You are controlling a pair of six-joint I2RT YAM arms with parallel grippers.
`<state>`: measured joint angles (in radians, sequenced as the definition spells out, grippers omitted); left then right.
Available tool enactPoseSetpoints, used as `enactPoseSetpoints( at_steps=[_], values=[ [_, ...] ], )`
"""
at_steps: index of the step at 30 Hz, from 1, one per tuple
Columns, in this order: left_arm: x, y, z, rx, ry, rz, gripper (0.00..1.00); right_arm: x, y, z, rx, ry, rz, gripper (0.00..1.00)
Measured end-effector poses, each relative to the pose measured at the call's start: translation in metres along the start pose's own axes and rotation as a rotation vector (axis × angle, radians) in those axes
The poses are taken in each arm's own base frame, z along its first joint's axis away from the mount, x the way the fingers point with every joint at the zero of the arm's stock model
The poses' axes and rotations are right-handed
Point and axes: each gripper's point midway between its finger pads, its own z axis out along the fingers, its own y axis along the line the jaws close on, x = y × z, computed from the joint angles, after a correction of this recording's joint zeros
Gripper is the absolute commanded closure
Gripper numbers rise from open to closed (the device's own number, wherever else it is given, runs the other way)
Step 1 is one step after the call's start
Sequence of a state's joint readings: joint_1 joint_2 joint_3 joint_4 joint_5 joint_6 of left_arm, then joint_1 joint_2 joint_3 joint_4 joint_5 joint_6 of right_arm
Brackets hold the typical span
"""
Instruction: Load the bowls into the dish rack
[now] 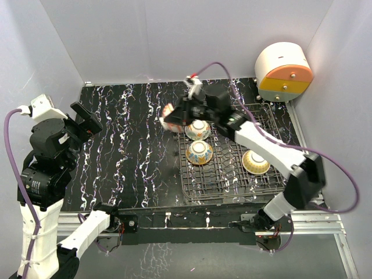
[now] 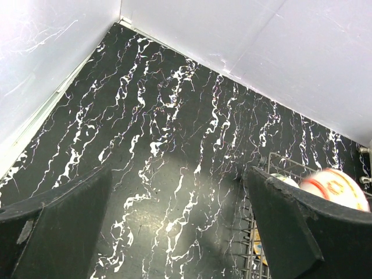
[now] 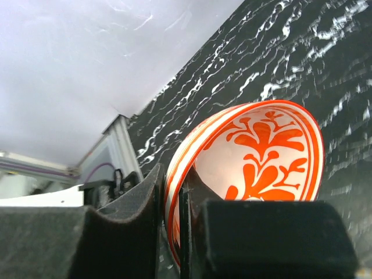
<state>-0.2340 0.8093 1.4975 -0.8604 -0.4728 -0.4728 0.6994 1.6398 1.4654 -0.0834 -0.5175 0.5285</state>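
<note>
Three bowls [image 1: 199,152] sat in the dish rack [image 1: 273,185]. The right tool [image 1: 185,111] gripped the red-orange bowl [image 1: 169,118] by its rim, near the rack's far left corner. The left tool [image 1: 87,121] stood wide and empty. No fifth bowl was visible.

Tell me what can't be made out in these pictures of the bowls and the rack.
Top view: the red-orange bowl is blurred and partly covered by the right gripper.
Left wrist view: the dish rack is mostly hidden behind a finger of the open left gripper and cut off by the bottom edge.
Right wrist view: the bowl's lower part sits behind the fingers.
</note>
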Motion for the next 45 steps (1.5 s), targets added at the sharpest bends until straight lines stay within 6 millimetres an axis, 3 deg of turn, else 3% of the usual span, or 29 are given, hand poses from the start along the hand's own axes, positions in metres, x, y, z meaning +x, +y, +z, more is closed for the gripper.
enactPoseSetpoints(
  at_steps=[5, 7, 10, 16, 22, 35, 41, 45],
  values=[
    [0.001, -0.002, -0.002, 0.018, 0.003, 0.01, 0.03, 0.016, -0.016, -0.09, 0.083, -0.068, 0.176, 0.92],
    [0.001, -0.003, -0.002, 0.028, 0.008, 0.01, 0.03, 0.027, -0.024, -0.112, 0.111, -0.084, 0.241, 0.92],
    [0.004, -0.006, -0.003, 0.043, 0.018, 0.007, 0.03, 0.058, -0.023, -0.126, 0.102, -0.048, 0.34, 0.92],
    [0.007, -0.009, -0.003, 0.063, 0.032, 0.0, 0.03, 0.137, -0.033, -0.14, 0.116, 0.048, 0.574, 0.91],
    [0.008, -0.008, -0.006, 0.064, 0.033, -0.007, 0.03, 0.177, -0.041, -0.148, 0.105, 0.031, 0.734, 0.91],
    [0.008, -0.007, -0.009, 0.062, 0.039, -0.016, 0.03, 0.19, -0.06, -0.128, 0.091, 0.052, 0.855, 0.91],
    [0.007, -0.007, -0.009, 0.063, 0.038, -0.017, 0.03, 0.184, -0.061, -0.124, 0.048, 0.015, 0.876, 0.9],
    [0.007, -0.008, -0.008, 0.061, 0.041, -0.015, 0.03, 0.193, -0.064, -0.117, 0.047, 0.032, 0.913, 0.9]
  ],
)
